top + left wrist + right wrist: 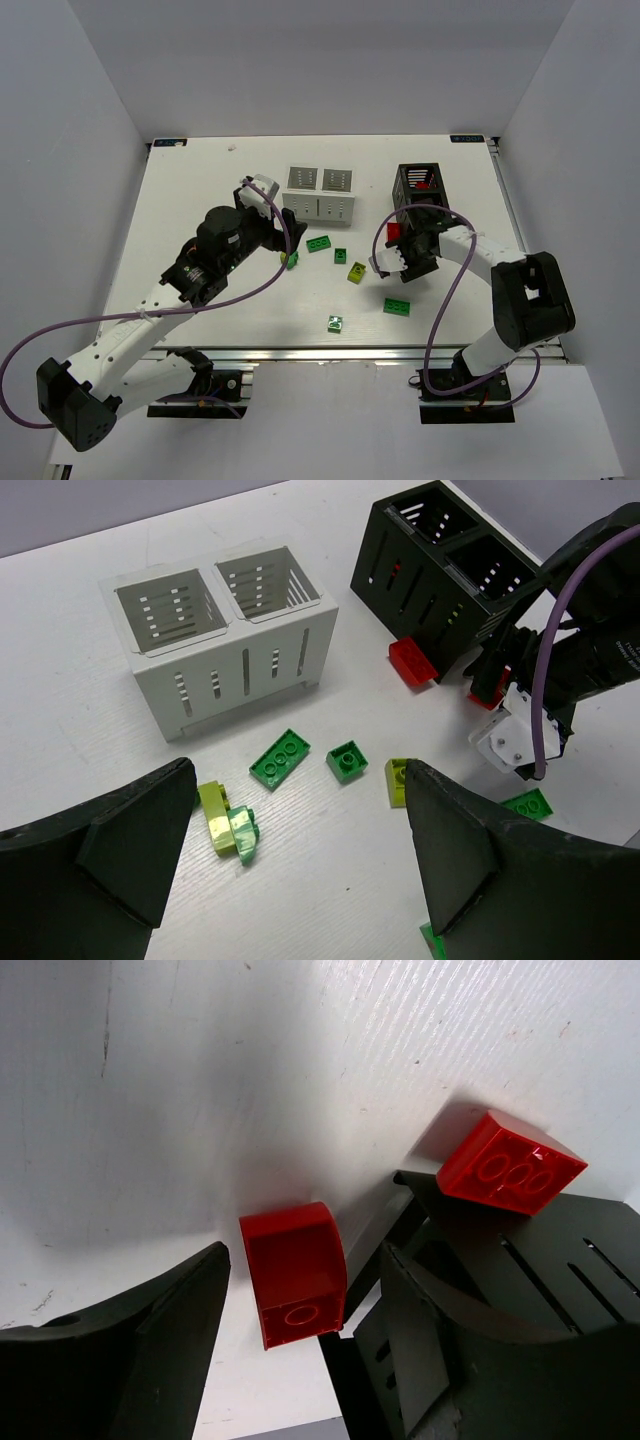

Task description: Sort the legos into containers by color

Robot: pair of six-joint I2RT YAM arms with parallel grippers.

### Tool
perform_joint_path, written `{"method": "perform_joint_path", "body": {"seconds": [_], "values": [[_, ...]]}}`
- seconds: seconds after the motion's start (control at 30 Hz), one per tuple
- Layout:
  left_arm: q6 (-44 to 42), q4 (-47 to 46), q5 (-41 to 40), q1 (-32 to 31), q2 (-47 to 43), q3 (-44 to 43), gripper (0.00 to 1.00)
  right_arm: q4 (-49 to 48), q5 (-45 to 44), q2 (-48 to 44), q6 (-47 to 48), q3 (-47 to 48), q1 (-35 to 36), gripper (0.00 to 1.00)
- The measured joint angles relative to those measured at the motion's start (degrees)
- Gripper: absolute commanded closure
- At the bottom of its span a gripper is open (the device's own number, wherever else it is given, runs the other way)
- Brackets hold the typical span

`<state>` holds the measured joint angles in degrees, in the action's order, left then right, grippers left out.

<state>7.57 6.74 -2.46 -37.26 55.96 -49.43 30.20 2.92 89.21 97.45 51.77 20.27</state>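
Observation:
The white container (320,193) (225,640) and the black container (420,187) (450,565) stand side by side at mid table. Green legos (280,757) (346,760) (397,306) (335,323) and a yellow-green one (356,271) lie scattered in front of them. A yellow-green and a pale green brick (228,820) lie together by my left gripper (300,815) (285,238), which hangs open and empty above the table. My right gripper (300,1310) (408,248) is open around a red curved brick (295,1270) at the black container's foot, with a gap on its left side. Another red brick (510,1165) (412,660) lies beside that container.
White walls enclose the table on the left, back and right. Purple cables loop from both arms. The aluminium rail (330,352) with the arm bases runs along the near edge. Both containers have two slotted compartments.

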Motion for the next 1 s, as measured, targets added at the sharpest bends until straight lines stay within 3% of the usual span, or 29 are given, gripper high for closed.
{"method": "perform_joint_path", "body": {"seconds": [0.2,0.5,0.73,1.0], "values": [[0.15,-0.50,0.17,0.07,0.00,0.00,0.06,-0.07,-1.73,0.22,0.00,0.00,0.00,0.36],[0.35,-0.83,0.46,0.33,0.00,0.11,0.06,-0.02,-3.63,0.22,-0.55,-0.04,0.00,0.49],[0.39,-1.16,0.76,0.39,0.02,0.22,0.06,0.00,-2.34,-0.81,-1.40,-0.66,0.04,0.82],[0.39,-1.27,1.03,0.44,0.00,0.31,0.06,5.16,5.05,-10.03,-6.08,-4.96,2.54,0.99]]}}
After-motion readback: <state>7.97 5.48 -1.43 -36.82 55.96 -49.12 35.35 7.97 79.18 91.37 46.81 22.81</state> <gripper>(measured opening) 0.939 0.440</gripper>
